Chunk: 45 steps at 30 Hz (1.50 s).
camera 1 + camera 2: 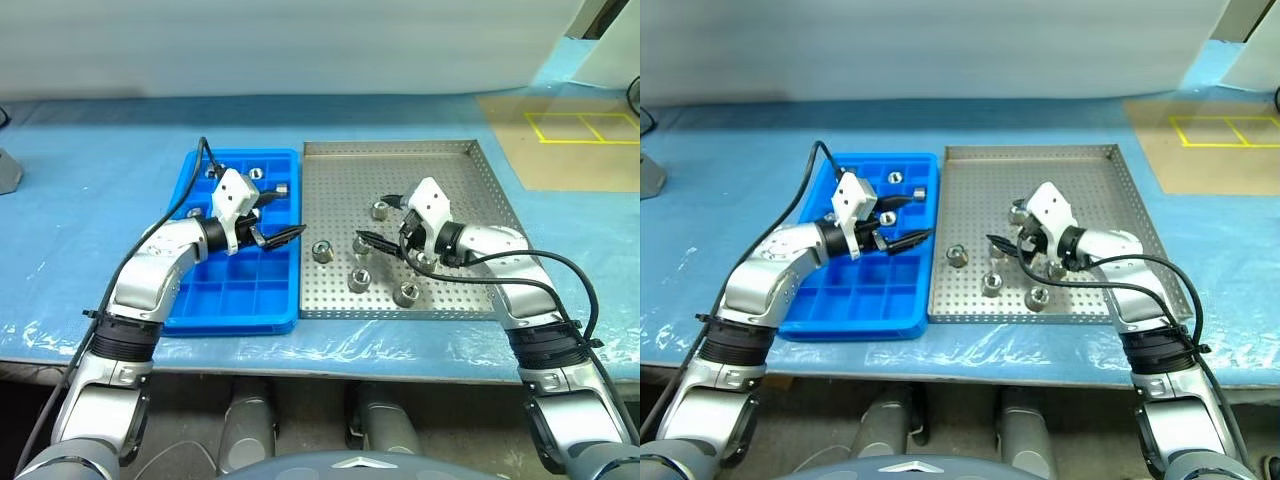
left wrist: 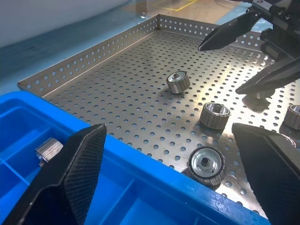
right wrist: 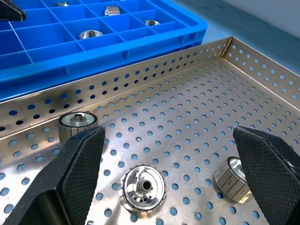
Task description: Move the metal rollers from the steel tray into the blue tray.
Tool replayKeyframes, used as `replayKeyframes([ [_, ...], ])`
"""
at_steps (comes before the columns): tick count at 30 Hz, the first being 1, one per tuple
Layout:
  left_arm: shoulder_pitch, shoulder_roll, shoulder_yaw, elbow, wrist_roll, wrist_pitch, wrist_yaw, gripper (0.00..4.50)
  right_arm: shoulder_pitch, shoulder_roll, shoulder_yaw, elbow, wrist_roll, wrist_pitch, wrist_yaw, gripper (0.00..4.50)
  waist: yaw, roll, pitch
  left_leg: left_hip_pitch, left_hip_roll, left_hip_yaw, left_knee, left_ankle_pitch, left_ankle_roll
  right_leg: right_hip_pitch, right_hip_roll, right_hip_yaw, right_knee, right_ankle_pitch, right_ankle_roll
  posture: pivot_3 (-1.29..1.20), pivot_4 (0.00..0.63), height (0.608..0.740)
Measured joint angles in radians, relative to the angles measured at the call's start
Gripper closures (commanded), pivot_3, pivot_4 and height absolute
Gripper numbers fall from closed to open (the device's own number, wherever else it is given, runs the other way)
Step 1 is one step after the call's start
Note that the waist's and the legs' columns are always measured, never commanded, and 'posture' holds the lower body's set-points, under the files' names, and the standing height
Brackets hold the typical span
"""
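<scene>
Steel tray [image 1: 470, 170] sat centre-right of frame, six metal rollers [image 1: 322, 251] on perforated floor. Blue tray [image 1: 230, 300] adjoined on left, some rollers in upper compartments. Left gripper [image 1: 285, 236] spread wide, empty, over blue tray's right edge. Right gripper [image 1: 375, 243] spread wide, empty, among rollers.

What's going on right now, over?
Both jaws open, empty. Several metal rollers left in steel tray; some already in blue tray. Nothing blocking.
</scene>
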Motion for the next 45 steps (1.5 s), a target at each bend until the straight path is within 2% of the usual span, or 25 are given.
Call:
replayKeyframes([
  [34,-0.001,-0.009,-0.006,-0.011,-0.014,0.029,-0.018,0.00,0.004,0.002,0.000,-0.039,0.015,0.023,-0.024,0.02,0.000,0.000,0.000,0.000,0.000,0.000,0.000,0.000,0.000,0.000,0.000,0.000,0.000,0.000,0.000,-0.13,0.150,0.740],
  [45,-0.098,-0.010,-0.029,0.037,-0.012,0.027,-0.077,0.00,0.017,0.011,0.000,-0.039,0.015,0.022,-0.061,0.02,-0.001,0.000,0.000,0.000,0.000,0.000,0.001,0.000,0.000,0.000,0.000,0.000,0.000,0.000,0.000,-0.18,0.150,0.740],
])
